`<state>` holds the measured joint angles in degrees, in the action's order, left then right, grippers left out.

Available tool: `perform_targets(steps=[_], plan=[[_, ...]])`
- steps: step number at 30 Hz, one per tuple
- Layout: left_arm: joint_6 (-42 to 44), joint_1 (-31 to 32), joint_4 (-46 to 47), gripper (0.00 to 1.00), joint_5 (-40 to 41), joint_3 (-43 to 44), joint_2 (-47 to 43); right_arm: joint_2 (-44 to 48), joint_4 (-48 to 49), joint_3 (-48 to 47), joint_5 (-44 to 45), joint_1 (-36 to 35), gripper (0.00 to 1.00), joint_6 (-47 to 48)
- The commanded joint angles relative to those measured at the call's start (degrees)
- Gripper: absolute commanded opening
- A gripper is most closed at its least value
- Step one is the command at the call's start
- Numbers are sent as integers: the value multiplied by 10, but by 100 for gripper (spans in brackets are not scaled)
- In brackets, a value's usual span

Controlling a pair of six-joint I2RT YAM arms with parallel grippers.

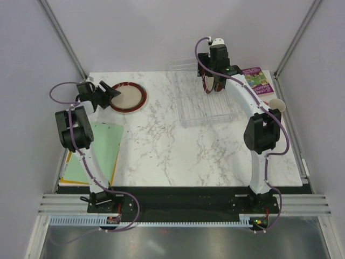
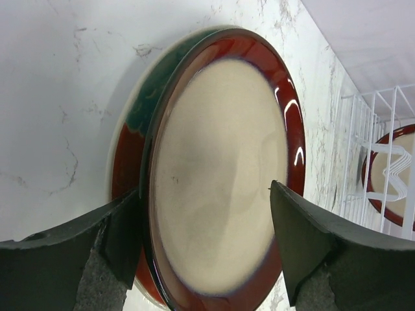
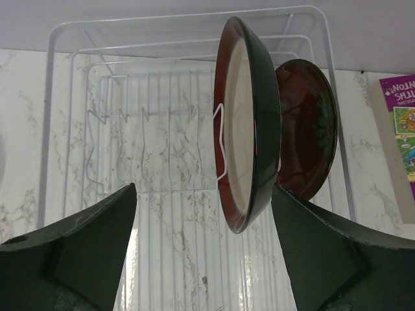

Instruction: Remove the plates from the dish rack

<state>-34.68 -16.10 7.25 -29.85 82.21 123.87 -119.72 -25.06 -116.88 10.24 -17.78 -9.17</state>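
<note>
The marble table (image 1: pixel 161 156) is being shared by everything. The dish rack (image 1: pixel 207 102) is being seen at far right-centre, and the green mat (image 1: pixel 99 148) at near left. Four plates are being counted: two stacked flat at far left, two upright in the rack. The top cream plate (image 2: pixel 220 175) is being framed between the fingers of the left gripper (image 2: pixel 204 194), which are being held wide apart; contact cannot be told. The bottom plate (image 2: pixel 128 155) under it is being shown clearly only by the left wrist view. The upright cream plate (image 3: pixel 259 129) is being framed edge-on between the parted fingers of the right gripper (image 3: pixel 204 191), nearer the right one, with no grip visible. The upright red plate (image 3: pixel 308 129) behind it is being shown clearly only by the right wrist view; from the top both are being mostly hidden by the arm. One purple book (image 1: pixel 257 81) and one cup (image 1: pixel 276 104) are being seen right of the rack.
</note>
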Motion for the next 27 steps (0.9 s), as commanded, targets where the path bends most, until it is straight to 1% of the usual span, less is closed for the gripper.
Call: perform_targets(steps=[1,2,4,7,10,13,14,15,16,17,19,20,21,23,24,25,27], plan=[[44,-3,-54,82,34,-13,-34,-41,-15,-58,131,-11,90,51],[48,-3,-57,86,35,-14,-42,-50,-12,-69,144,-12,89,55],[57,-1,-60,87,51,-21,-53,-69,-8,-82,180,-11,83,67],[65,0,-67,88,60,-21,-66,-93,0,-105,212,-12,81,78],[70,0,-70,88,61,-23,-79,-111,8,-121,218,-12,80,87],[72,0,-70,88,65,-36,-101,-126,13,-134,222,-10,78,87],[71,0,-70,100,66,-41,-108,-131,16,-139,224,-11,77,102],[72,1,-70,100,67,-44,-114,-134,19,-140,225,-11,76,105],[70,1,-70,100,68,-51,-124,-141,26,-142,224,-10,66,106],[70,1,-70,100,69,-53,-129,-145,30,-144,222,-10,61,107],[72,2,-70,100,63,-55,-133,-155,34,-151,218,-10,59,109],[73,1,-84,100,63,-55,-137,-158,35,-157,219,-12,56,110],[72,1,-86,100,66,-57,-140,-159,37,-157,219,-12,45,111],[70,2,-87,100,69,-59,-150,-161,45,-157,227,-13,28,115],[68,2,-87,100,69,-61,-152,-163,48,-158,231,-13,15,118],[64,2,-88,100,71,-63,-155,-162,50,-159,237,-14,8,122],[57,4,-88,100,75,-70,-168,-160,55,-158,248,-14,2,125]])
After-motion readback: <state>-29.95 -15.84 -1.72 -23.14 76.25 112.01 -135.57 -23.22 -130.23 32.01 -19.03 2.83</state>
